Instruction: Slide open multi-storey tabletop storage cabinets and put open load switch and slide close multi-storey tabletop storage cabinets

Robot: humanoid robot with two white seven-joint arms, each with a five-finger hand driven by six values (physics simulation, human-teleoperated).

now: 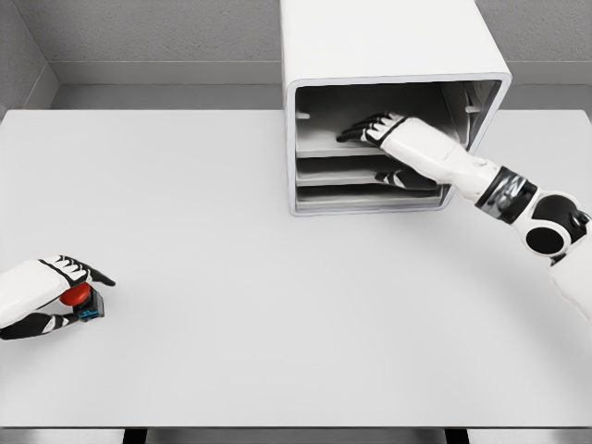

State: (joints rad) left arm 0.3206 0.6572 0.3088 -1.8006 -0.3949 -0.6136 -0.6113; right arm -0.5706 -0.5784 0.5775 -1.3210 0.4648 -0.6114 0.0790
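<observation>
Right hand (375,129) reached inside the storage cabinet (393,55), fingers extended flat over the top shelf (328,141), grasping nothing. Left hand (51,291) well away from the cabinet, at the near left edge of the white table (277,305), fingers open around the load switch (81,301) with its red knob, resting on the tabletop.

no readable text, labels or numbers

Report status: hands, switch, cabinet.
Left hand open around the red switch at table's left edge. Right hand open, reaching inside cabinet, upper shelf. Nothing between them.
</observation>
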